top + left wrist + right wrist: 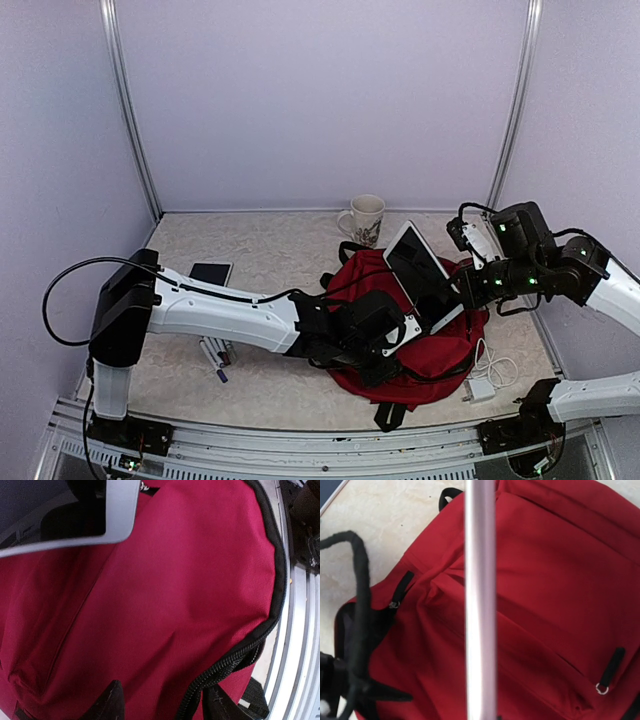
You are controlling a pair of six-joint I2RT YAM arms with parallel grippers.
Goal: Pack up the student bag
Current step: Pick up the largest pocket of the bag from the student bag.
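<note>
Tablet (418,268) tilted over student bag (447,352)

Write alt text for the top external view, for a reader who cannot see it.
The right gripper holds a white tablet tilted over the dark red student bag on the table, while the left gripper is down on the bag. A mug stands behind it.

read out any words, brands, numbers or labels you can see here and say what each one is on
No text can be read in any view.
mug: dark pattern on its side, too small to read.
tablet: screen dark, no marking shows.
student bag: no label or brand visible in any view.
</note>
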